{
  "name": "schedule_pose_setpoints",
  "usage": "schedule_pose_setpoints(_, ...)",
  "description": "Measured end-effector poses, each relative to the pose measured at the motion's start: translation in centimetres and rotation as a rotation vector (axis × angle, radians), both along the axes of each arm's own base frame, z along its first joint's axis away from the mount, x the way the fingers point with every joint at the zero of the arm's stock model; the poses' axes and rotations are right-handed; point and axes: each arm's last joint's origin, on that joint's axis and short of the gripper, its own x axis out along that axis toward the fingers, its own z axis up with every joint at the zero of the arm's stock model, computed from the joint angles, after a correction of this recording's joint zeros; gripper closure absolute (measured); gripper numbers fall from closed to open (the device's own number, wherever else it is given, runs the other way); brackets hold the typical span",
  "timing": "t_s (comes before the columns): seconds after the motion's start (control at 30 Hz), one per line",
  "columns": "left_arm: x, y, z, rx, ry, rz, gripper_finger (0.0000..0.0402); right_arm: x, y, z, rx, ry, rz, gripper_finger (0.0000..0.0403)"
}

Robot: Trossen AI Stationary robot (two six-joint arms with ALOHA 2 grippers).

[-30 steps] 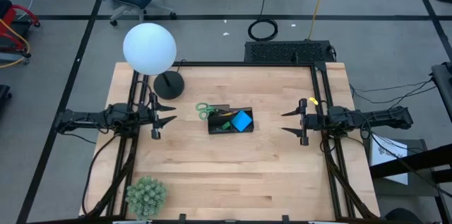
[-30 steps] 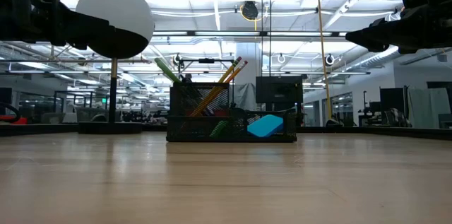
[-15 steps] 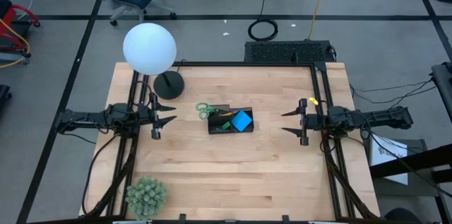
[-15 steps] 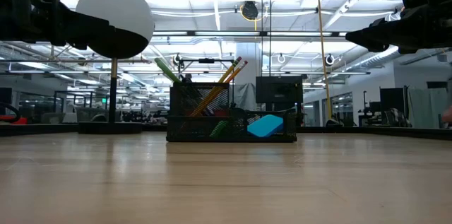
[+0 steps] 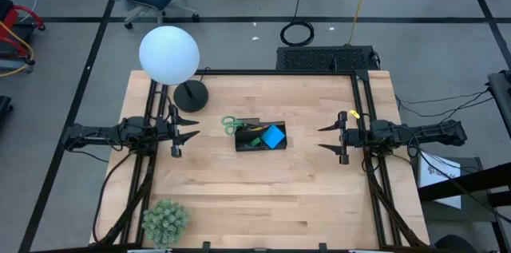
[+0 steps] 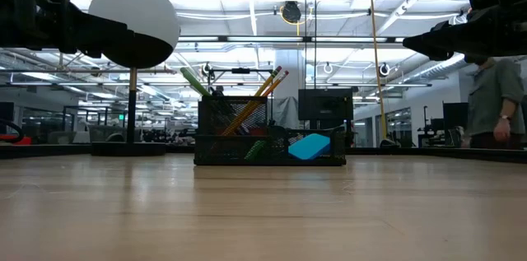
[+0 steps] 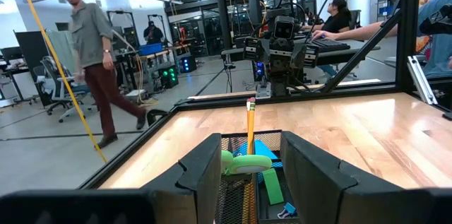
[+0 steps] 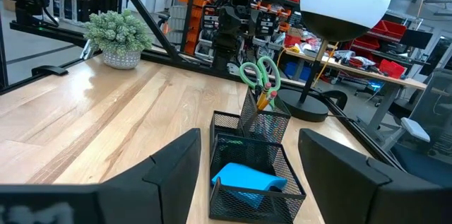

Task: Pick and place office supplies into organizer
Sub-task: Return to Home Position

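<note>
The black mesh organizer stands at mid-table. From its taller section the green-handled scissors and orange pencils stick up, leaning on its rim. The blue pad and a green piece lie in its lower section. Dark pens cannot be made out. My left gripper hovers open to the organizer's left, above the table, pointing at it. My right gripper hovers open to its right, also facing it. In the wrist views the organizer shows between the open fingers, farther off.
A white globe lamp on a round black base stands at the far left. A spiky green plant ball sits at the near left corner. Bare wood lies around the organizer. A person stands in the room beyond the table's right.
Both arms and everything on the table have kept still. A person has walked into the low view, in the room behind the table's right side.
</note>
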Motion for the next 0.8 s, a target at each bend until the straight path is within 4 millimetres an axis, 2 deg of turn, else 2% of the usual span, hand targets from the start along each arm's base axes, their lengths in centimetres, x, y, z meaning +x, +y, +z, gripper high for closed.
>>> schedule_pose_setpoints(0.8,0.00,0.00,0.00,0.000,0.000,0.000,0.0247,0.00,0.00,0.00,0.000,0.000,0.000,0.0175)
